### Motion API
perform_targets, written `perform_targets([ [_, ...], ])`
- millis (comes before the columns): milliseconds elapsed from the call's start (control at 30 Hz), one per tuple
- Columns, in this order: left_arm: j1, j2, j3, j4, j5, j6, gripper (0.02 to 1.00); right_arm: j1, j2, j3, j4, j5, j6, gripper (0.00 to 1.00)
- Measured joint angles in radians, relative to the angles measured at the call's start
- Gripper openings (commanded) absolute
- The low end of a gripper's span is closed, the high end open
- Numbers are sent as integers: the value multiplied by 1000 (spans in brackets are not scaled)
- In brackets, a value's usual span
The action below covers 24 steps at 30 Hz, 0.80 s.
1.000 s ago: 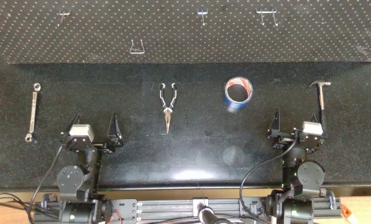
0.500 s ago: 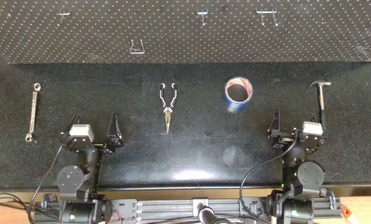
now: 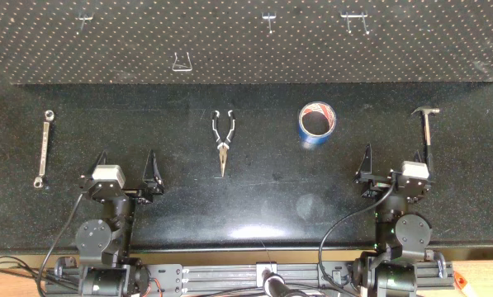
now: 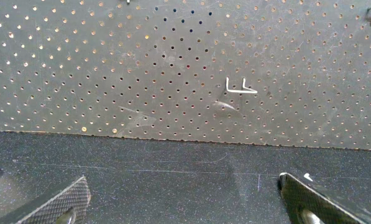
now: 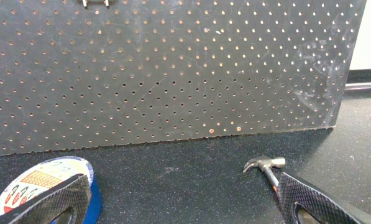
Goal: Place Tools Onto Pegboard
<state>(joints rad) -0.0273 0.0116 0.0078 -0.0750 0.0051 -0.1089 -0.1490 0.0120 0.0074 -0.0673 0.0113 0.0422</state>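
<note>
On the black table lie a wrench (image 3: 43, 148) at the left, needle-nose pliers (image 3: 222, 141) in the middle, a blue tape roll (image 3: 317, 122) (image 5: 45, 180) and a small hammer (image 3: 426, 129) (image 5: 267, 168) at the right. Behind them stands the pegboard (image 3: 246, 41) (image 4: 173, 68) (image 5: 173, 74) with metal hooks (image 3: 181, 63) (image 4: 240, 88). My left gripper (image 3: 125, 172) (image 4: 185, 202) rests open near the table's front, right of the wrench. My right gripper (image 3: 392, 165) (image 5: 185, 199) rests open in front of the hammer, with nothing between its fingers.
More hooks hang along the pegboard's upper part (image 3: 268, 18) (image 3: 354, 20) (image 3: 84, 20). Open black tabletop lies between the tools and the arm bases.
</note>
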Motion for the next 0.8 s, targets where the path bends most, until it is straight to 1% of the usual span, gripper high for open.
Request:
perform_targets([
  [433,0,3,0,7,0,0,996,0,0,0,0,0,0,969],
  [533,0,61,12,18,0,0,996,0,0,0,0,0,0,972],
  [633,0,220,116,7,-2,1,996,0,0,0,-1,-1,0,972],
  [733,0,393,301,-20,-32,15,996,0,0,0,-1,-4,0,974],
  [800,1,502,444,-112,-50,59,996,0,0,0,0,-6,0,974],
])
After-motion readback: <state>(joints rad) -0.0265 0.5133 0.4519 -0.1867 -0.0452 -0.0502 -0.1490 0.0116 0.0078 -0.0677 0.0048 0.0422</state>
